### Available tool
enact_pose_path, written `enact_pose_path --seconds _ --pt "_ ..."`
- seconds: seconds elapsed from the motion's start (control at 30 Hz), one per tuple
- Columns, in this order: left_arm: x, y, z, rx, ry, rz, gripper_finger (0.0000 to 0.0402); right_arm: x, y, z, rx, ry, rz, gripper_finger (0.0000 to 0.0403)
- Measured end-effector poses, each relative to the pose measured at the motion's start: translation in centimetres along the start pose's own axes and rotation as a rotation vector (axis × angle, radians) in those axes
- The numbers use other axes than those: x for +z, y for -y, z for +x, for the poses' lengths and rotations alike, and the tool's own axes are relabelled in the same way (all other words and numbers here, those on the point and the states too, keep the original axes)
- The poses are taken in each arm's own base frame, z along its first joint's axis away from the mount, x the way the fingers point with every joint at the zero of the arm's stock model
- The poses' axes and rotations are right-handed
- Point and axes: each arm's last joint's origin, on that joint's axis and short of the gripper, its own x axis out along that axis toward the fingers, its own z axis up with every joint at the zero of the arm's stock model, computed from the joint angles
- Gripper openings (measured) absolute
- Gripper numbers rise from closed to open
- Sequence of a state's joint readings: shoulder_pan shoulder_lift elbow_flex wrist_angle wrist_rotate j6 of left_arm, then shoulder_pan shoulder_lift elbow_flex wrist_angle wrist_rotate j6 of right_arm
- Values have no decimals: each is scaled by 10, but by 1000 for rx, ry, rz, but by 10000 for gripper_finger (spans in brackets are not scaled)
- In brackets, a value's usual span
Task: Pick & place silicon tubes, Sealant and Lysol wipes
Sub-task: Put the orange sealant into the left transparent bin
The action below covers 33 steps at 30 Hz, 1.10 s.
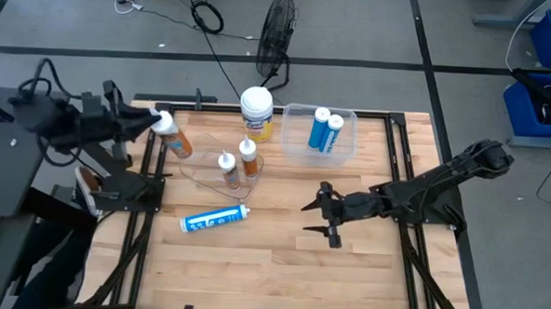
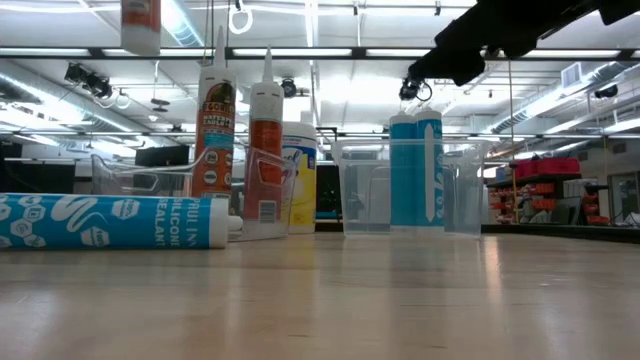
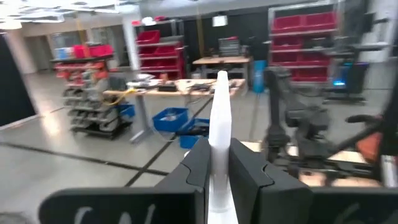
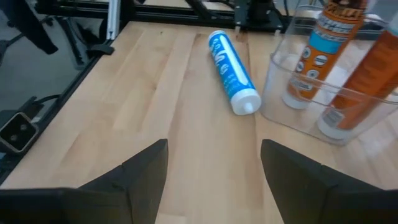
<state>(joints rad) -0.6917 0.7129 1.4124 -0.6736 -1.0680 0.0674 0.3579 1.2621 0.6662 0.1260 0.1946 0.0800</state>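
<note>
The blue tube (image 1: 215,221) lies flat on the table (image 1: 364,270), long axis crosswise, just ahead of the empty, parted right claw (image 1: 321,219); an orange cartridge (image 1: 169,134) is clamped in the left claw (image 1: 151,123).

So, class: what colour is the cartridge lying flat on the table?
Blue cartridge with white lettering; right wrist view.

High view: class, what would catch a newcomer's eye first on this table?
Probably the left gripper, raised at the table's left edge and shut on an orange cartridge. Next, the yellow-labelled Lysol wipes standing at the far edge beside a clear bin of two blue tubes. The right gripper hovers open mid-table.
</note>
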Motion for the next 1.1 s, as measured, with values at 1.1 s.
enact_pose_path --seconds 1.1 --pt "-164 20 22 207 2 -74 38 -1 8 1 -29 -18 -28 260"
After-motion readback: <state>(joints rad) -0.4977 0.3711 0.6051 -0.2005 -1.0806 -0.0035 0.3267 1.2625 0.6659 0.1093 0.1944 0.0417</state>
